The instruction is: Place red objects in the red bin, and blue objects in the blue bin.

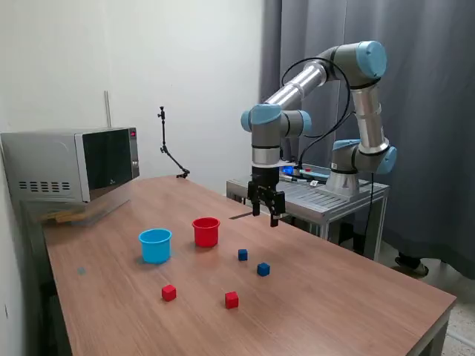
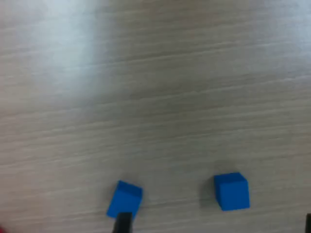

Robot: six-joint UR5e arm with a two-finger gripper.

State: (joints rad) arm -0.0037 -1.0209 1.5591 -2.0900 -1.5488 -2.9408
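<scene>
- Nearest the camera in the exterior view we find the two red cubes, one (image 1: 169, 292) toward that view's left and the other (image 1: 231, 299) just right of it, both lying on the bare table (image 1: 349, 297), outside any cup.
- A little farther back sit the two blue cubes (image 1: 263, 269) and (image 1: 243, 254), near each other and also loose on the wood; the wrist view shows the same pair (image 2: 232, 191) and (image 2: 124, 198) with open tabletop around them.
- Behind them stand the blue bin (image 1: 155, 245) and the red bin (image 1: 205, 231), side by side and apart; we cannot see inside either.
- We judge the sorting has not begun: all four cubes remain to be moved.
- The gripper (image 1: 266, 208) hangs above the table beyond the blue cubes, its fingers spread and holding nothing.
- The surface is a wood-grain tabletop; a microwave (image 1: 74, 163) sits at its far left corner, with a white wall and grey curtain (image 1: 430, 111) behind.
</scene>
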